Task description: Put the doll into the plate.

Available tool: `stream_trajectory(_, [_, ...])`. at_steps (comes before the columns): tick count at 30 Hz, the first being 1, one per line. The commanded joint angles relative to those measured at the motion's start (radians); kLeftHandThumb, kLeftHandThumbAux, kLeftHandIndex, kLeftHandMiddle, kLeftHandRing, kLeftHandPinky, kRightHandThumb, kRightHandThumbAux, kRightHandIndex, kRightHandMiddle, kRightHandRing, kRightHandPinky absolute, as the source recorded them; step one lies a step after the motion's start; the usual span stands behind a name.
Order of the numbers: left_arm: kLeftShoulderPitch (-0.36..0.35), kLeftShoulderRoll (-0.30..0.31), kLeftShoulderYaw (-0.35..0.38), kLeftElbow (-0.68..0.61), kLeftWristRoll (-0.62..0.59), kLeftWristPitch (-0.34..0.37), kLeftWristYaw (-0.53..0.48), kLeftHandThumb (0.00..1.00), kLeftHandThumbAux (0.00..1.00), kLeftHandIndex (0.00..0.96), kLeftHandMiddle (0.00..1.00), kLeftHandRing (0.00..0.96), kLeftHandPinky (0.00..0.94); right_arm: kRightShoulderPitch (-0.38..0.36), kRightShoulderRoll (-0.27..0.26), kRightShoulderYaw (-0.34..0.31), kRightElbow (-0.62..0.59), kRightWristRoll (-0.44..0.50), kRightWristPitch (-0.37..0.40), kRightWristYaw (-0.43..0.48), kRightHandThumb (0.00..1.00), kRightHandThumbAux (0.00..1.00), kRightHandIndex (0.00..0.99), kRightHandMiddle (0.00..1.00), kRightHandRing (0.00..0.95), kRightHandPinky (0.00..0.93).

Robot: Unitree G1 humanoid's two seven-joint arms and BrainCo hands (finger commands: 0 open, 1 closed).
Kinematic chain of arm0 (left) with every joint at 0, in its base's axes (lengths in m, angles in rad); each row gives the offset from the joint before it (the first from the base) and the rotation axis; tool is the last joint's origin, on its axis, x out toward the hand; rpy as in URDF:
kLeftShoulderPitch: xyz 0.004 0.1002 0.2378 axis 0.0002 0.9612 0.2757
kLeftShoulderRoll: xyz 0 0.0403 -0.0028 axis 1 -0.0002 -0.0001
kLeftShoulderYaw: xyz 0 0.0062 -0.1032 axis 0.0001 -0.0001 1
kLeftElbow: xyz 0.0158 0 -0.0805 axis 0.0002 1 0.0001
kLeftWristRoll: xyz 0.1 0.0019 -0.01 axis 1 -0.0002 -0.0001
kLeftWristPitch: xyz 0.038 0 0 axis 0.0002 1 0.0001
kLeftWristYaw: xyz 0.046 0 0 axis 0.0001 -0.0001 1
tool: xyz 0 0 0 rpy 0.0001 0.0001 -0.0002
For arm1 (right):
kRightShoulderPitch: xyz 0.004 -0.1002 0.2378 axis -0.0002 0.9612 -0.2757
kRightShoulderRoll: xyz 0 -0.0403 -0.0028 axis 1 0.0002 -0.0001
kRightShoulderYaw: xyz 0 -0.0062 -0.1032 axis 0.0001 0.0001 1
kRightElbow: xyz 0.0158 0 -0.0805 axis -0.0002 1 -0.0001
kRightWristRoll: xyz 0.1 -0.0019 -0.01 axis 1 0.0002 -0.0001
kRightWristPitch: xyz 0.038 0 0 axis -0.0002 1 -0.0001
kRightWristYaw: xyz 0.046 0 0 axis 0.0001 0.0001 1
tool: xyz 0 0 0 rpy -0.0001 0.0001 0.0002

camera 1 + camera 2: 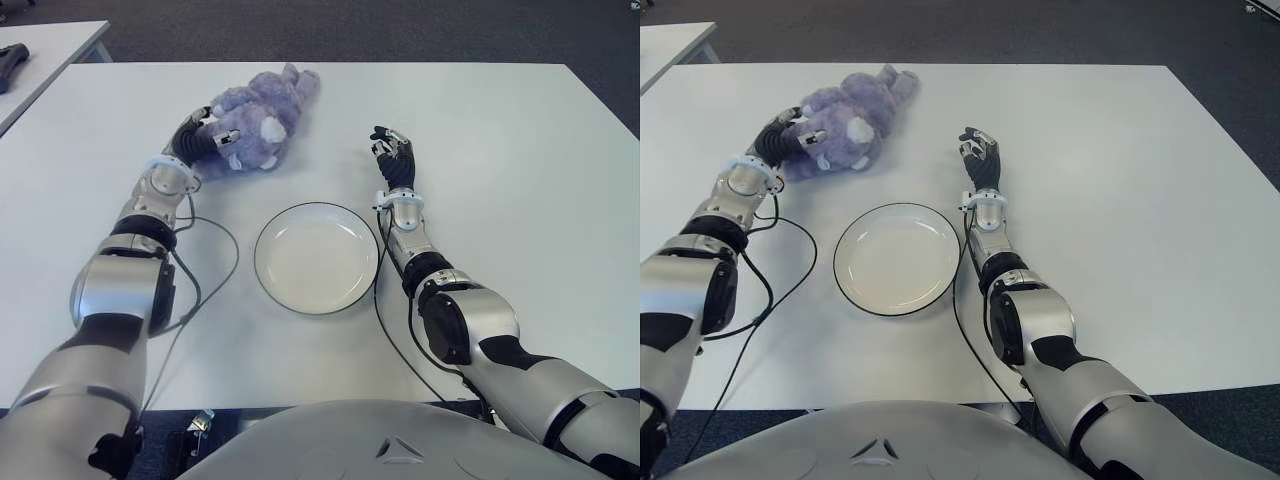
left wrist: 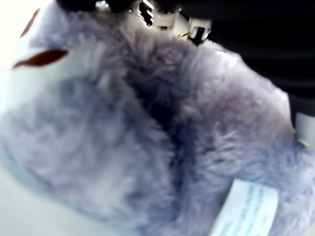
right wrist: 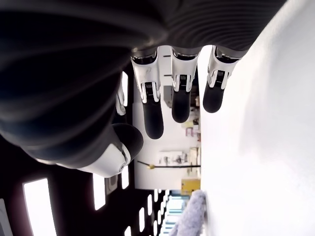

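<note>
A purple plush doll lies on the white table, far left of centre. My left hand is at the doll's near left side, its fingers spread against the fur. In the left wrist view the fur fills the picture, with a white label showing. A white plate with a dark rim sits empty in front of me, nearer than the doll. My right hand stands to the right of the plate's far edge, fingers relaxed and holding nothing; its fingers show bare in the right wrist view.
Black cables run from the left arm across the table beside the plate. A second white table with a dark object stands at the far left. Dark carpet lies beyond the table's far edge.
</note>
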Motion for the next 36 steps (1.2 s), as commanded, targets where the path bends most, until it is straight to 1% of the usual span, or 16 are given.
stream_trajectory(1, [0.110, -0.075, -0.021, 0.040, 0.003, 0.015, -0.063, 0.000, 0.450, 0.000, 0.000, 0.000, 0.000, 0.204, 0.090, -0.010, 0.122, 0.004, 0.079, -0.015, 0.716, 0.726, 0.420, 0.233, 0.132, 0.123])
stream_trajectory(5, [0.126, -0.091, -0.037, 0.041, 0.014, 0.009, -0.052, 0.000, 0.436, 0.000, 0.000, 0.000, 0.000, 0.204, 0.090, -0.011, 0.121, 0.002, 0.076, -0.021, 0.716, 0.725, 0.421, 0.230, 0.128, 0.118])
stream_trajectory(8, [0.139, -0.100, -0.040, 0.041, 0.013, -0.005, -0.068, 0.000, 0.436, 0.000, 0.000, 0.000, 0.000, 0.204, 0.091, -0.014, 0.121, 0.003, 0.076, -0.026, 0.716, 0.725, 0.421, 0.231, 0.124, 0.105])
stream_trajectory(14, [0.143, -0.106, -0.045, 0.042, 0.012, -0.004, -0.095, 0.000, 0.433, 0.000, 0.000, 0.000, 0.000, 0.203, 0.091, -0.012, 0.122, -0.002, 0.083, -0.042, 0.716, 0.725, 0.422, 0.234, 0.119, 0.100])
stream_trajectory(18, [0.147, -0.113, -0.057, 0.041, 0.021, -0.007, -0.094, 0.000, 0.417, 0.000, 0.000, 0.000, 0.000, 0.202, 0.091, -0.012, 0.121, -0.002, 0.081, -0.044, 0.716, 0.725, 0.422, 0.229, 0.110, 0.080])
stream_trajectory(21, [0.156, -0.123, -0.081, 0.038, 0.041, -0.030, -0.090, 0.000, 0.381, 0.000, 0.000, 0.000, 0.000, 0.200, 0.091, -0.010, 0.121, -0.002, 0.083, -0.044, 0.715, 0.725, 0.421, 0.220, 0.098, 0.067])
stream_trajectory(27, [0.168, -0.143, -0.117, 0.031, 0.057, -0.069, -0.080, 0.000, 0.357, 0.000, 0.000, 0.000, 0.002, 0.201, 0.091, -0.010, 0.121, -0.002, 0.086, -0.042, 0.715, 0.725, 0.420, 0.214, 0.093, 0.066])
stream_trajectory(30, [0.172, -0.151, -0.130, 0.028, 0.057, -0.079, -0.078, 0.000, 0.342, 0.000, 0.000, 0.002, 0.035, 0.201, 0.090, -0.010, 0.121, -0.002, 0.087, -0.042, 0.714, 0.725, 0.420, 0.212, 0.092, 0.066])
stream_trajectory(32, [0.173, -0.154, -0.134, 0.026, 0.053, -0.084, -0.080, 0.000, 0.340, 0.000, 0.000, 0.003, 0.041, 0.201, 0.090, -0.010, 0.121, -0.002, 0.087, -0.043, 0.714, 0.725, 0.420, 0.212, 0.092, 0.067])
stream_trajectory(35, [0.179, -0.161, -0.137, 0.016, 0.039, -0.103, -0.090, 0.000, 0.331, 0.000, 0.000, 0.026, 0.066, 0.201, 0.089, -0.008, 0.122, -0.004, 0.091, -0.045, 0.714, 0.725, 0.420, 0.212, 0.097, 0.077])
stream_trajectory(36, [0.180, -0.161, -0.139, 0.015, 0.037, -0.106, -0.090, 0.000, 0.334, 0.000, 0.000, 0.041, 0.104, 0.201, 0.088, -0.008, 0.122, -0.005, 0.091, -0.045, 0.714, 0.725, 0.420, 0.210, 0.096, 0.077])
